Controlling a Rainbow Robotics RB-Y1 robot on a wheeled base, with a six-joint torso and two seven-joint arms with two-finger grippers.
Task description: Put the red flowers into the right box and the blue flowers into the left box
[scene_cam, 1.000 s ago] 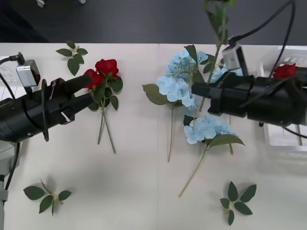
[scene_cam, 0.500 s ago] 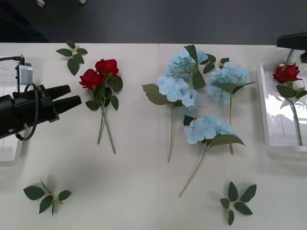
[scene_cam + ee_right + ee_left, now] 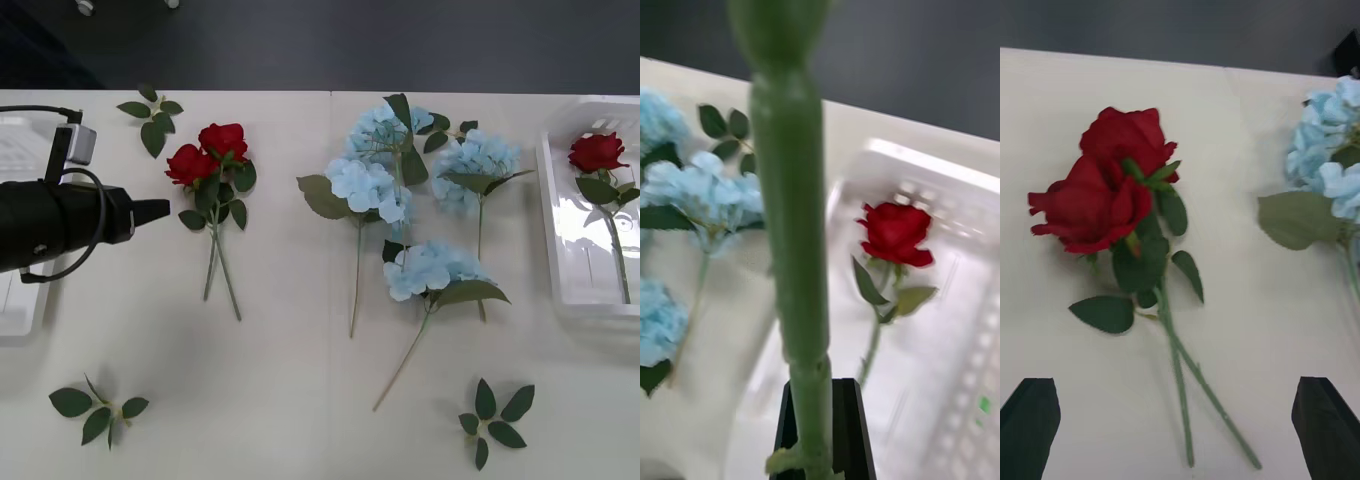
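- Roses: two red flowers [image 3: 208,160] lie crossed on the table [image 3: 290,380] at about 10 o'clock; a third lies in the right box [image 3: 560,290] at 3 o'clock.
- Blue flowers [image 3: 400,190] lie clustered just right of centre, toward 1 o'clock.
- Left gripper [image 3: 1180,427], fingers [image 3: 1030,420] spread apart and empty, hovers at 9 o'clock beside the roses, over the table.
- Right gripper [image 3: 820,431] is clamped on a green stem [image 3: 794,225] above the right box.

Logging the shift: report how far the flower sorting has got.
Done: one red rose lies in the right box. In hand: right gripper clamps a green stem, bloom unseen; left gripper, open, faces two roses. Left: those and four blue flowers on the table.
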